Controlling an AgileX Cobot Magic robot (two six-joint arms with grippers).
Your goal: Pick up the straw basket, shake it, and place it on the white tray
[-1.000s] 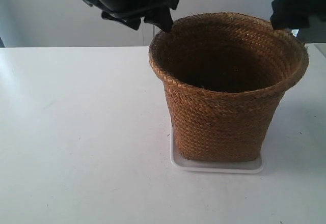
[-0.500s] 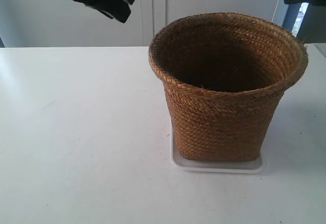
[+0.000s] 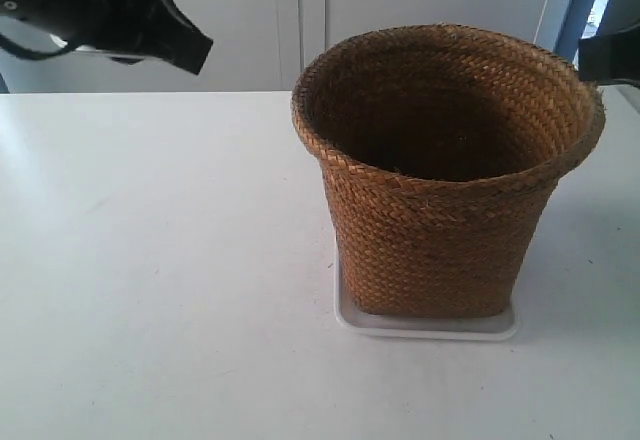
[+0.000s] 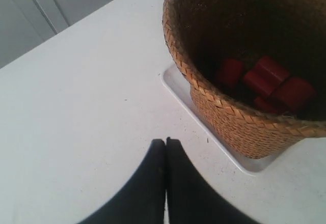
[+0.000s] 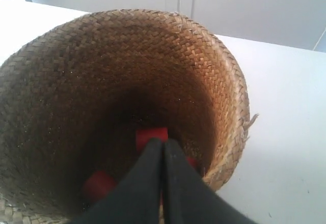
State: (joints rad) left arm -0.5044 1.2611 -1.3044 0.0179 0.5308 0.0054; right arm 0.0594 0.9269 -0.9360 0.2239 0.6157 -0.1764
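We are looking at the straw basket [image 3: 440, 240], showing golden brown with rows of braided weave outside and a finer criss-cross plait darkening to near black inside. We are seeing red blocks [image 4: 270, 79], the white tray [image 3: 430, 327], the plain white table [image 3: 160, 260], and the left gripper [image 4: 165, 142] and right gripper [image 5: 163, 143] both showing matte black.

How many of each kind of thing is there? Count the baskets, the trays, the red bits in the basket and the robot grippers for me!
straw basket: 1
white tray: 1, under the basket
red pieces inside the basket: at least 4 show, more may be hidden
grippers: 2, the left gripper and the right gripper
Total: at least 8
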